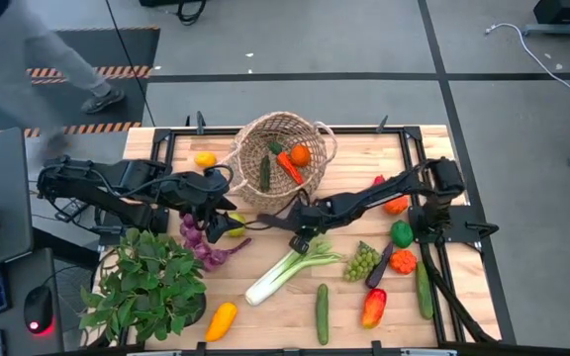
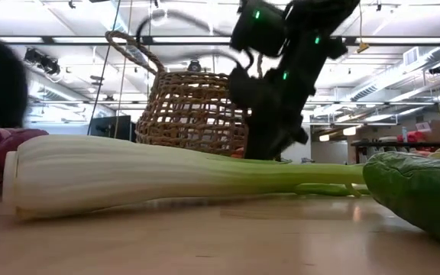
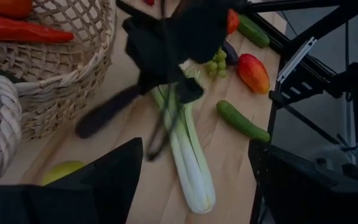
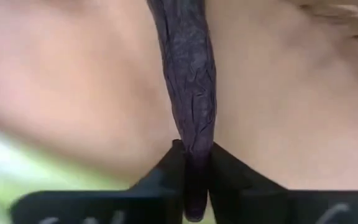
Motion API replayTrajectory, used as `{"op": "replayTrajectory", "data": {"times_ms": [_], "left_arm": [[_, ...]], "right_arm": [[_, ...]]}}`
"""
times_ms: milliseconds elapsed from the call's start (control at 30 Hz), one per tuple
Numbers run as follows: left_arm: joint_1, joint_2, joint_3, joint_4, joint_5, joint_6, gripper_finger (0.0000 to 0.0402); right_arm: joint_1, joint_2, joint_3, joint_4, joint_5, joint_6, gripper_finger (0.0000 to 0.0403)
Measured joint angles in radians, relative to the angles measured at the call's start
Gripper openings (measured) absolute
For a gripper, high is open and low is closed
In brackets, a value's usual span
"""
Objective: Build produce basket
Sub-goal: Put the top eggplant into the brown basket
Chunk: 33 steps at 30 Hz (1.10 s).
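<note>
The tan woven basket [image 1: 280, 148] stands at the table's far middle, with a carrot, an orange and a small cucumber inside. My right gripper [image 1: 300, 225] is just near of it, above the leek [image 1: 290, 267], shut on a long dark purple vegetable [image 3: 107, 112]. My left gripper [image 1: 224, 210] is open and empty at the basket's near-left side, next to a yellow-green fruit [image 3: 64, 171] and the purple bunch [image 1: 204, 242]. Grapes [image 1: 361, 262], peppers and cucumbers lie on the table's right half. My right gripper [image 4: 194, 155] pinches the dark purple vegetable by one end [image 4: 192, 134] between its two fingers. The vegetable runs straight out past the fingertips, along the fingers, toward my left gripper. I cannot tell whether its far end touches the table.
A leafy potted plant [image 1: 146, 282] fills the near-left corner, with a yellow squash [image 1: 221, 319] beside it. A lemon [image 1: 206, 158] lies left of the basket. A cucumber [image 1: 322, 311] and a red-yellow pepper [image 1: 373, 307] lie near the front edge. A person [image 1: 67, 59] walks beyond the far-left corner.
</note>
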<state>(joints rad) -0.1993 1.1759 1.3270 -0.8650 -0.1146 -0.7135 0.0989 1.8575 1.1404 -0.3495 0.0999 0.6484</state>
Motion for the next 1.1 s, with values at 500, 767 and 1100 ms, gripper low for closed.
{"op": "replayTrajectory", "data": {"times_ms": [500,767,1100], "left_arm": [[0.000,0.000,0.000,0.001,-0.001,0.014,0.0297],[0.006,0.000,0.000,0.039,-0.002,0.027,0.0297],[0.042,0.000,0.000,0.115,-0.009,-0.006,0.0297]], "right_arm": [[0.028,-0.430,0.001,-0.115,0.061,-0.030,0.0042],[-0.071,-0.519,0.001,-0.086,0.181,-0.045,0.0042],[-0.241,-0.509,0.001,-0.024,0.115,-0.103,0.0076]]}}
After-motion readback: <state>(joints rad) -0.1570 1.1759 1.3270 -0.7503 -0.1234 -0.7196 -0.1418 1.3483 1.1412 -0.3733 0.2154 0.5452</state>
